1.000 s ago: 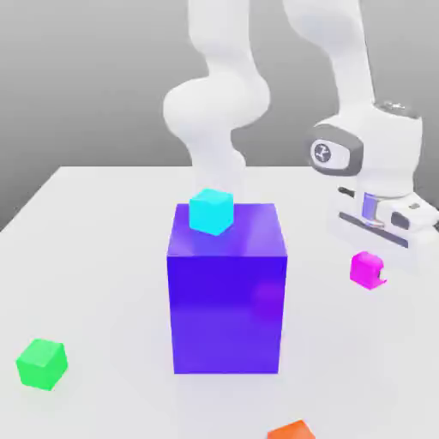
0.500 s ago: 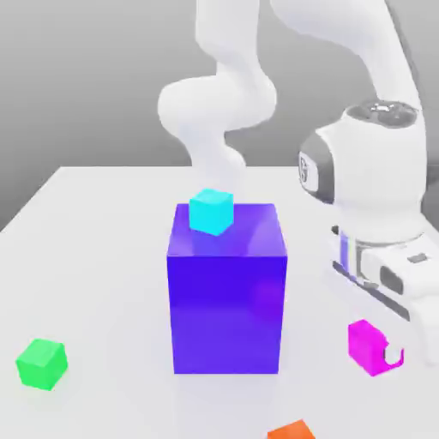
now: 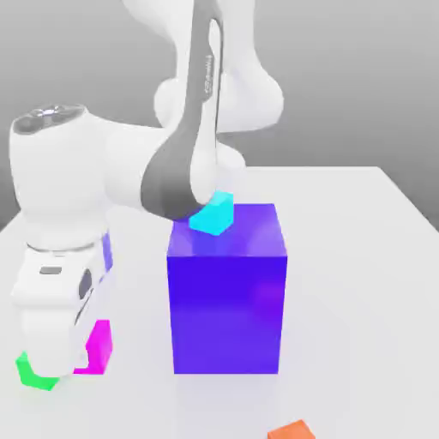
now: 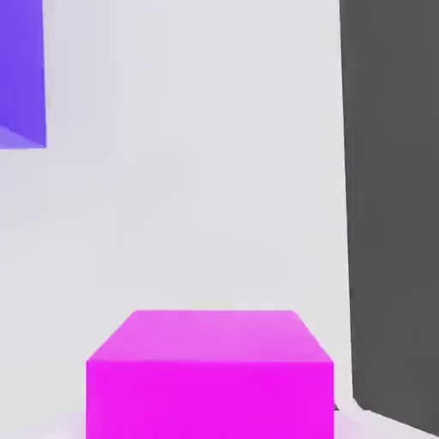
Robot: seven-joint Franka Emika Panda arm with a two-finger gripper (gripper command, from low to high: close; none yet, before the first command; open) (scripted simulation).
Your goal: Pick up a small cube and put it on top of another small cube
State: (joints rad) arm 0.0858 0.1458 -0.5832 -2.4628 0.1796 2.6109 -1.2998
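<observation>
Under hand (image 3: 60,364), magenta cube (image 3: 94,348) clamped

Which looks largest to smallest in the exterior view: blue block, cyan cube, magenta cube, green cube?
1. Blue block, clearly largest.
2. Cyan cube and magenta cube: alike, both partly hidden, so unranked.
Green cube: mostly hidden behind the arm, size unsure.

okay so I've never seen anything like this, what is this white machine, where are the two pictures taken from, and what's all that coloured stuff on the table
It is a simulated white robot arm with a two-finger gripper. One picture comes from a camera off the arm, the other from a camera on its hand. The gripper is shut on the small magenta cube, down at the exterior view's left, right beside the small green cube on the white table. In the middle stands a big blue-purple block with a cyan cube on top. An orange cube lies at the near edge.
</observation>
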